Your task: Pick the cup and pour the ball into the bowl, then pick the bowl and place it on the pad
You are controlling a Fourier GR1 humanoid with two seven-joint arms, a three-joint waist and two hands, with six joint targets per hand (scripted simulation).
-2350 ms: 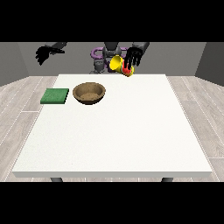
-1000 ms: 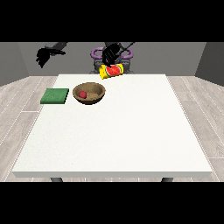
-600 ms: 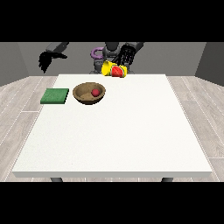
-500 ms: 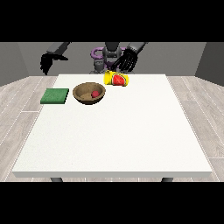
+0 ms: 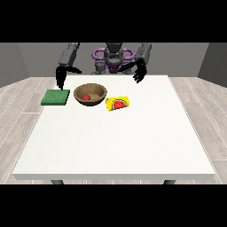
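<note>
Cup [image 5: 118,103]: yellow w/ red mark, lying on its side on table [image 5: 133,146], just right of bowl [image 5: 90,94], apart from both hands. Ball [image 5: 86,96]: red, inside bowl. Bowl: wooden, upright, far-left area. Pad [image 5: 56,97]: green, flat, just left of bowl. Hand at view's right [image 5: 140,73]: raised over far edge, fingers relaxed downward, holding nothing. Hand at view's left [image 5: 60,76]: above pad's far side, fingers hanging straight, holding nothing.

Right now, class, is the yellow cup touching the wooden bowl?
Apart. In the front view the yellow cup lies on its side beside the wooden bowl, with a thin strip of white table showing between them.
</note>
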